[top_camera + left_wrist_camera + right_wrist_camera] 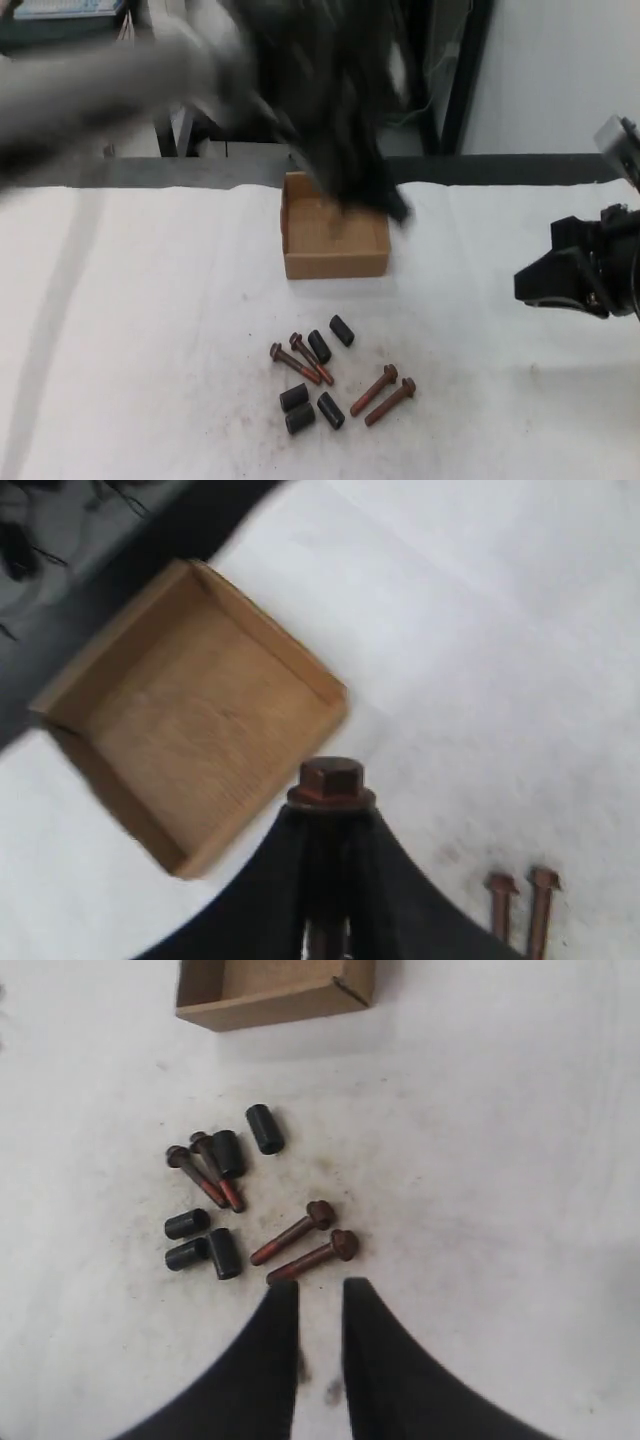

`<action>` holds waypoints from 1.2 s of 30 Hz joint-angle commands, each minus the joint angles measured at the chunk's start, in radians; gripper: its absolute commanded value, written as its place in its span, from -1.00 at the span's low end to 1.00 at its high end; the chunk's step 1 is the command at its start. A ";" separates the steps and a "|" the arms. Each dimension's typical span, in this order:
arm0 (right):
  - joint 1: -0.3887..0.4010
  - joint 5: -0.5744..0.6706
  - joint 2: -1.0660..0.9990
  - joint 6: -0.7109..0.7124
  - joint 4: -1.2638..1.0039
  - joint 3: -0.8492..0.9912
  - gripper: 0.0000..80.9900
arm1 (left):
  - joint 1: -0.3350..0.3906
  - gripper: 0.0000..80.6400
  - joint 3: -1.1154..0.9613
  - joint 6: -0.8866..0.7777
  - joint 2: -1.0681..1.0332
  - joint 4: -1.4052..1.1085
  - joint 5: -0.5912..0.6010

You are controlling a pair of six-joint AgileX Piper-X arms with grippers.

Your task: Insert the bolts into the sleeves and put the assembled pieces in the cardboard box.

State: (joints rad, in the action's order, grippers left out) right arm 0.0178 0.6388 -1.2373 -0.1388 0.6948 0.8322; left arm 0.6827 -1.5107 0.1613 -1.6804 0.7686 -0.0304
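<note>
Near the cardboard box [190, 720], left hand [330, 828] pinches a bolt [331, 780], shank hidden; right hand [320, 1298] spread.

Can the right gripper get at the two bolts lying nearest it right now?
Probably yes. The right gripper is open and empty. The two bolts lie on bare cloth just beyond its fingertips, clear of the sleeves, and nothing stands between.
</note>
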 commanded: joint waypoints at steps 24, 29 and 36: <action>0.465 -0.274 -0.491 0.115 -0.045 0.496 -0.35 | -0.369 -0.99 0.969 -0.234 1.024 -0.092 0.347; 0.487 -0.358 -0.657 0.187 0.140 0.677 -0.35 | -0.369 -0.99 0.969 -0.231 1.022 -0.096 0.347; 0.516 -0.378 -0.766 0.203 0.189 0.720 -0.35 | -0.369 -0.99 0.969 -0.161 1.022 -0.100 0.330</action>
State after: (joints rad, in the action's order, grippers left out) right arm 0.5211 0.2723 -1.9782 0.0497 0.8600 1.5392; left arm 0.3149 -0.5389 -0.0247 -0.6672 0.6806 0.3089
